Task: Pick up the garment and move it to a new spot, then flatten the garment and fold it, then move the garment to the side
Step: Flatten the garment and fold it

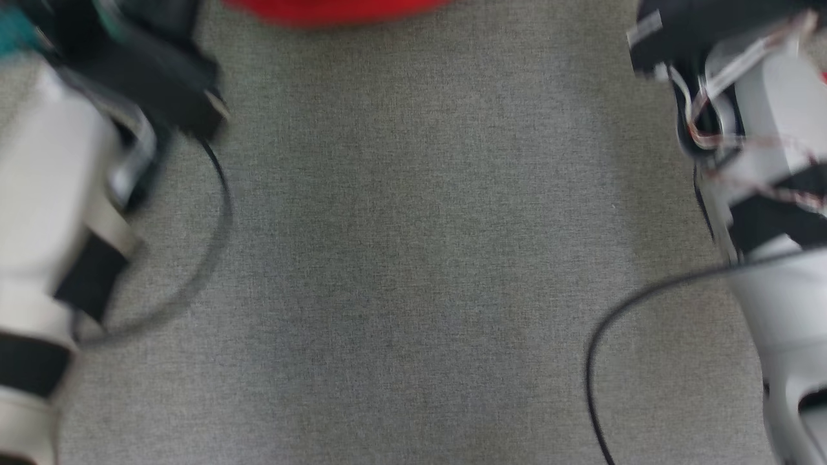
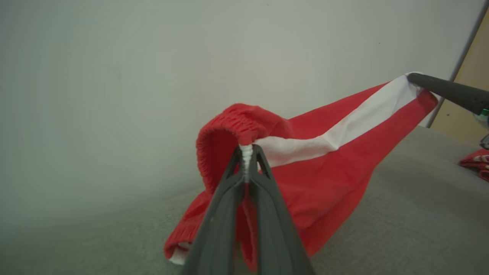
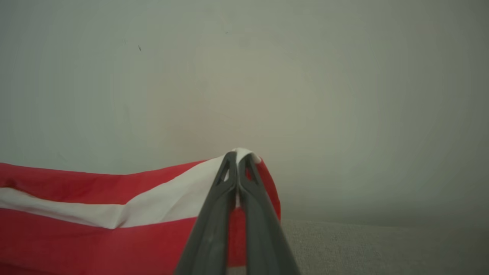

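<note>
Left claw [image 2: 247,152] pinched shut on the shorts [image 2: 324,179] at the waistband, right claw [image 3: 237,158] shut on their stripe corner, cloth stretched between, low end sagging to the counter [image 2: 420,214], and pull wider and that thin pinch could slip free.

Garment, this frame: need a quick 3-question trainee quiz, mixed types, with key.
1. True or false: the left gripper is shut on the garment at its elastic waistband.
2. The right gripper pinches: A) the far end of the garment's stripe; B) a pocket; C) nothing.
3. Fill in: the garment is red with a ____ stripe.
Key: 1 true; 2 A; 3 white.
</note>
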